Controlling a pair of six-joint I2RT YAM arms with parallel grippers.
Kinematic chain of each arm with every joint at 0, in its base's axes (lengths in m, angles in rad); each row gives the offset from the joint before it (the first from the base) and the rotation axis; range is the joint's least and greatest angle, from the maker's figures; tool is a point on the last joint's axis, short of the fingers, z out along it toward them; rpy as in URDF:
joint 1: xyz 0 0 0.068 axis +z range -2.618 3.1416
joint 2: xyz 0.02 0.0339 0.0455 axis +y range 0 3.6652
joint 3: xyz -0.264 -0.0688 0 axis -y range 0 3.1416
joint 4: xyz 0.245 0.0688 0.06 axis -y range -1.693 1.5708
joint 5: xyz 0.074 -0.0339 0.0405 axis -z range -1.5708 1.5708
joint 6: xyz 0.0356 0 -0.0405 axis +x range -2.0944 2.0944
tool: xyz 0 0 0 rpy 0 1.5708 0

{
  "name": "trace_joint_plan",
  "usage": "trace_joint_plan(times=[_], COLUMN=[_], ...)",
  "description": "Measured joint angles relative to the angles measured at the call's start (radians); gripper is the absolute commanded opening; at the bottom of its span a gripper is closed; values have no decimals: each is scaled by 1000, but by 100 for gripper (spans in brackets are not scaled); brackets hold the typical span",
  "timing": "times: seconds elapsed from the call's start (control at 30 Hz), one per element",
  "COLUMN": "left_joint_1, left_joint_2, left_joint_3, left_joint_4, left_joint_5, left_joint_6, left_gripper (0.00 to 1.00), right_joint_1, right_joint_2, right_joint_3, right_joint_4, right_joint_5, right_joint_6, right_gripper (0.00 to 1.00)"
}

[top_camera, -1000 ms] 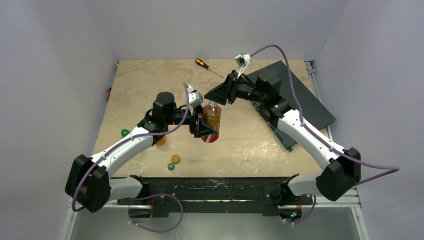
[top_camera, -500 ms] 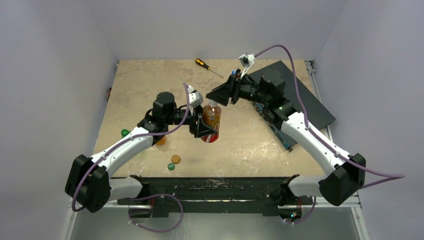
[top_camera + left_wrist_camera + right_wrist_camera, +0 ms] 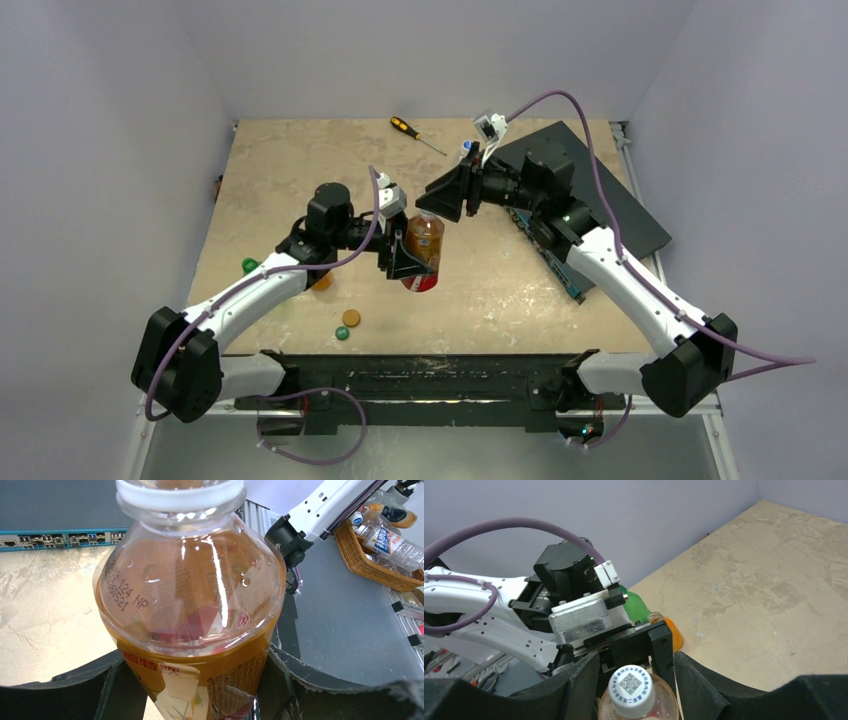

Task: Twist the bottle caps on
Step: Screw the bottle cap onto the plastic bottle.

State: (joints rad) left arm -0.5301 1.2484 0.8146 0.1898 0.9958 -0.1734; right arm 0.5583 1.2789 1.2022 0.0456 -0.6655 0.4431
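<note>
A clear bottle [image 3: 424, 252] of amber drink with a printed label is held upright above the table, and my left gripper [image 3: 403, 256] is shut on its body [image 3: 190, 630]. In the left wrist view the left gripper [image 3: 192, 692] clasps the labelled part. A white cap [image 3: 631, 692] with a printed code sits on the bottle's neck. My right gripper [image 3: 636, 666] stands open astride that cap, with a gap on each side. In the top view the right gripper [image 3: 436, 203] covers the bottle top.
An orange cap [image 3: 350, 318] and a dark green cap [image 3: 342, 333] lie at the left front. A green bottle [image 3: 636, 605] and an orange bottle [image 3: 670, 631] lie behind the left arm. There is a screwdriver [image 3: 414, 132] at the back and a black slab [image 3: 610, 200] on the right.
The right gripper has turned at the wrist and shifted slightly over the bottle top, with its jaws a little wider. The left gripper and bottle have barely moved.
</note>
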Motion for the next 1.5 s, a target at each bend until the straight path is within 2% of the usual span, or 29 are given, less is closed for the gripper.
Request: trace_joint_plan(times=[0.23,0.77,1.1,1.23,1.4,1.5], left_joint_1=[0,0,0,0,0,0], left_joint_2=[4,9,9,9,9,9], left_joint_3=[3,3,3,3,3,3], left_joint_4=[0,2,3,3,4,4], left_joint_5=[15,25,26,27,28,19], left_joint_6=[0,-8,-10,-11,-11,-18], left_gripper=[0,0,0,0,0,0], right_joint_1=[0,4,5,5,4,5], right_joint_2=[-5,-5,-5,-5,-5,-5], right_joint_3=[0,0,-16,-19,-19,-19], right_joint_4=[1,3,8,8,8,3], right_joint_5=[-61,-85,-86,-85,-77,-60], right_joint_6=[-10,-15,-18,-18,-18,-18], right_gripper=[56,45,47,40,21,14])
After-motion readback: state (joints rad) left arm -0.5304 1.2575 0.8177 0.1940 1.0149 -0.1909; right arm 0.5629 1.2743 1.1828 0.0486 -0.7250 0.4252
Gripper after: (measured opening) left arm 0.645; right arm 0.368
